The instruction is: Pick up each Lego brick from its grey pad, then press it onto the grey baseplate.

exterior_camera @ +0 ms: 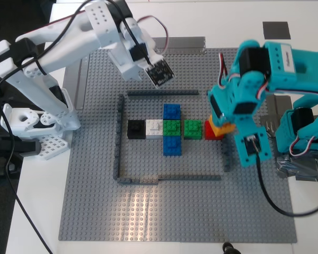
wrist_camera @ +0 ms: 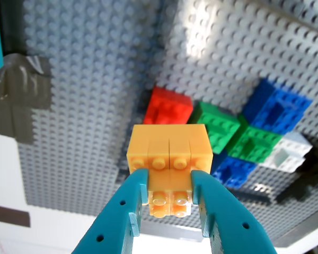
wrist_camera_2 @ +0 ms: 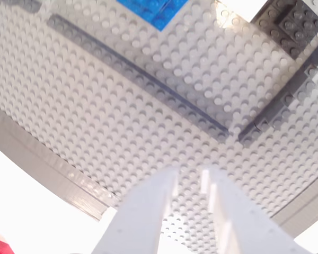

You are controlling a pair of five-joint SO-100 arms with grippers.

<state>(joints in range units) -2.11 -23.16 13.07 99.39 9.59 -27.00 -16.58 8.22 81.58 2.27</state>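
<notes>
— Grey studs fill the exterior view: what sits on the grey baseplate (exterior_camera: 95,206)?

— A thin dark-grey frame (exterior_camera: 117,137) with a cluster inside: black brick (exterior_camera: 135,128), white brick (exterior_camera: 153,128), two green bricks (exterior_camera: 181,128) and two blue bricks (exterior_camera: 171,128) above and below them. A red brick (exterior_camera: 212,130) stands at the cluster's end toward the exterior view's right, and the orange-yellow brick (exterior_camera: 223,127) hangs just over it under the teal arm (exterior_camera: 254,79).

— And the first wrist view?

— The first gripper (wrist_camera: 169,196) pinches the orange-yellow brick (wrist_camera: 168,151) between its teal fingers (wrist_camera: 128,211), above the plate and close to the red brick (wrist_camera: 168,108). Silver tape (wrist_camera: 21,90) lies at the plate's edge.

— The second wrist view?

— The second gripper (wrist_camera_2: 188,177), white, has its fingers (wrist_camera_2: 153,206) close together with a narrow gap and nothing between them; it hangs over bare studs near a corner of the frame (wrist_camera_2: 238,132). A blue brick (wrist_camera_2: 153,10) shows at the picture's edge
</notes>
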